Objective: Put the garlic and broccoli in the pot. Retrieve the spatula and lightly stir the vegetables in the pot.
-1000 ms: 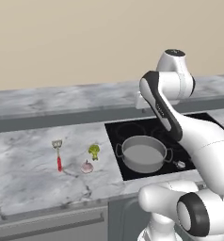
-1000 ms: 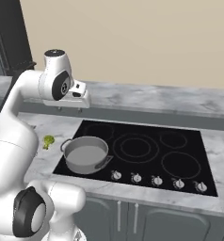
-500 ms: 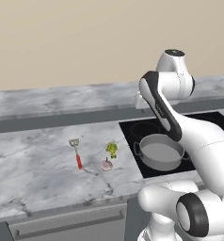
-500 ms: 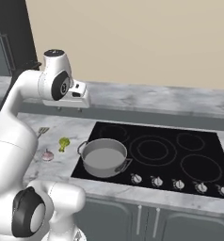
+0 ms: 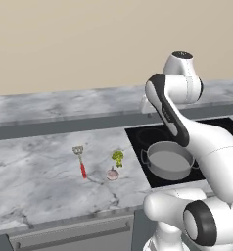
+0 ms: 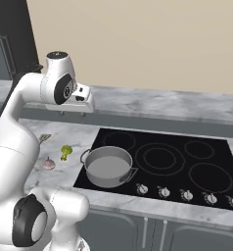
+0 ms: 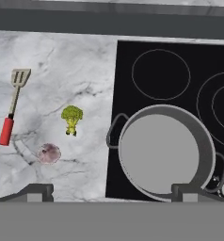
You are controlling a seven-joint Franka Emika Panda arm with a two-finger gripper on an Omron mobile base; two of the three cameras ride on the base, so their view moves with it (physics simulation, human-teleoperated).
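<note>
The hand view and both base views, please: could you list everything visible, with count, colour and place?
pot: one, grey metal, empty, on the cooktop's front left burner.
broccoli: one, yellow-green, on the counter left of the pot.
garlic: one, pale pink, on the counter just in front of the broccoli.
spatula: one, red handle, grey slotted head, on the counter left of the broccoli.
cooktop: one, black, set into the counter.
knobs: five, silver, along the cooktop's front edge.
counter: one, grey marble.
end effector: one, dark tips, open, high above the pot.

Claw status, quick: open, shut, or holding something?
Claw: open, holding nothing, high above the pot.
</note>
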